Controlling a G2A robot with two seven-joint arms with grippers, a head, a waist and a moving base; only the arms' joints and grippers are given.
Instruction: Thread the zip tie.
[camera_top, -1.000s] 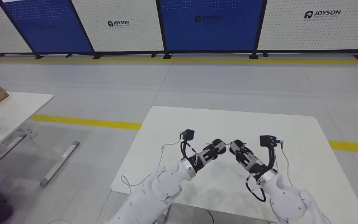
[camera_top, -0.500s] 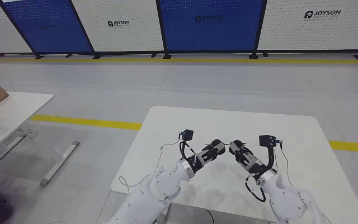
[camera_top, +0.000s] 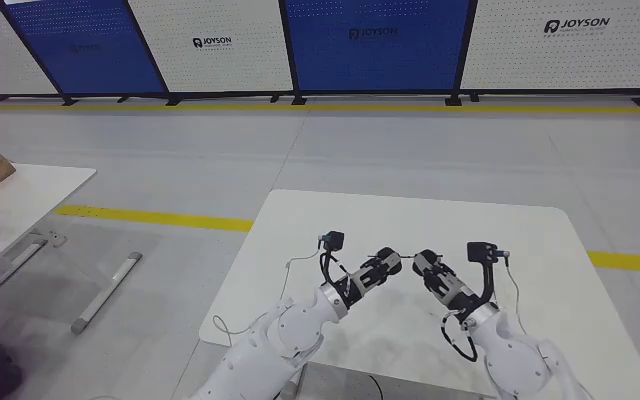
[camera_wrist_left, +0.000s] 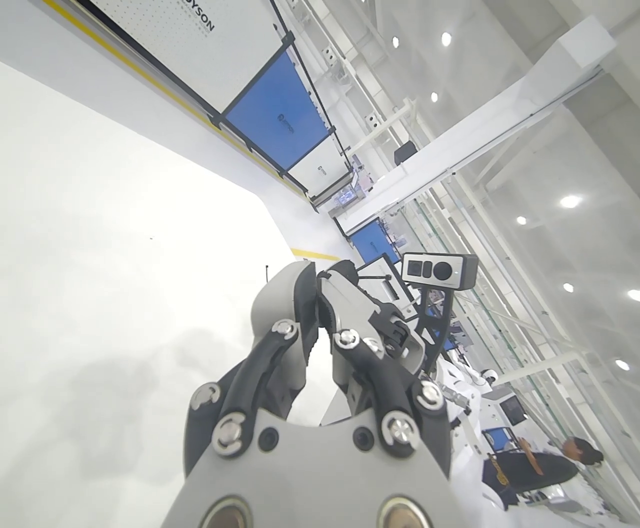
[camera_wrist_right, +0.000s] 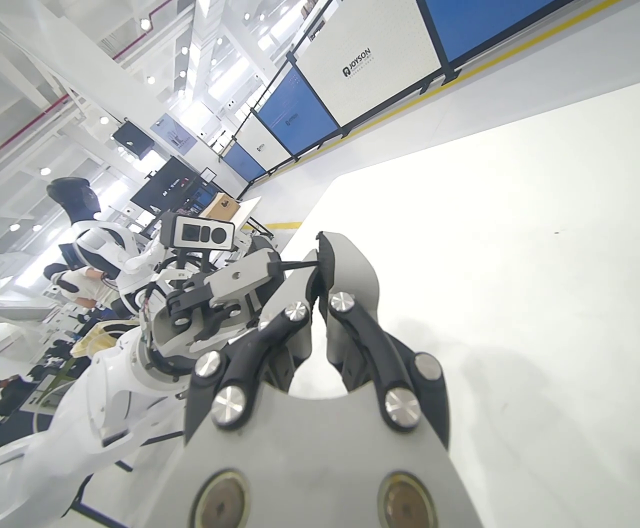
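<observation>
Above the middle of the white table (camera_top: 330, 230) my two grippers meet tip to tip. The left gripper (camera_top: 392, 263) (camera_wrist_left: 318, 280) is shut, and so is the right gripper (camera_top: 420, 262) (camera_wrist_right: 319, 265). A thin black zip tie (camera_wrist_right: 299, 265) (camera_wrist_left: 376, 276) runs as a short strand between the two sets of fingertips, pinched by both. In the right wrist view the left gripper (camera_wrist_right: 272, 269) sits just beyond my own fingers. A short black tail of the tie pokes out past the left fingers. The tie's head is hidden.
Both arms hover over the table's near half, with bare white surface around and beyond them. The table's rounded far corner and the grey floor with a yellow line (camera_top: 150, 217) lie behind. Blue and white partition panels (camera_top: 380, 45) stand at the back.
The right gripper has shifted very slightly to the right, away from the left one. The left gripper has hardly moved. Both stay shut.
</observation>
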